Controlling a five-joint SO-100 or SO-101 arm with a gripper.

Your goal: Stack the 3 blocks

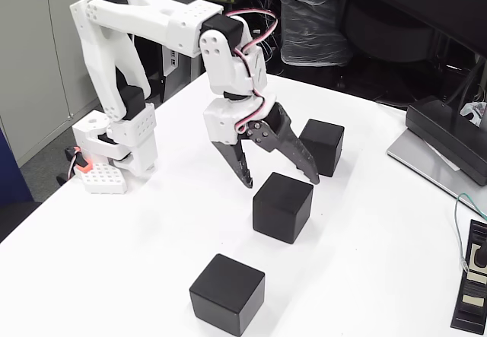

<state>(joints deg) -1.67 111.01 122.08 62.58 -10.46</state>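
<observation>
Three matte black blocks sit apart on the white table (114,261) in the fixed view. One block (323,146) is farthest back, a second block (283,206) is in the middle, and a third block (227,294) is nearest the front edge. My gripper (280,180) hangs open with its dark fingers spread wide, their tips just above the back top edge of the middle block. Nothing is held between the fingers. The white arm reaches in from its base (114,154) at the left.
A closed laptop and a monitor foot (445,143) lie at the table's right edge. A black electronics box with white labels (473,276) sits at the lower right corner. Chairs and a plastic-wrapped bundle stand behind the table.
</observation>
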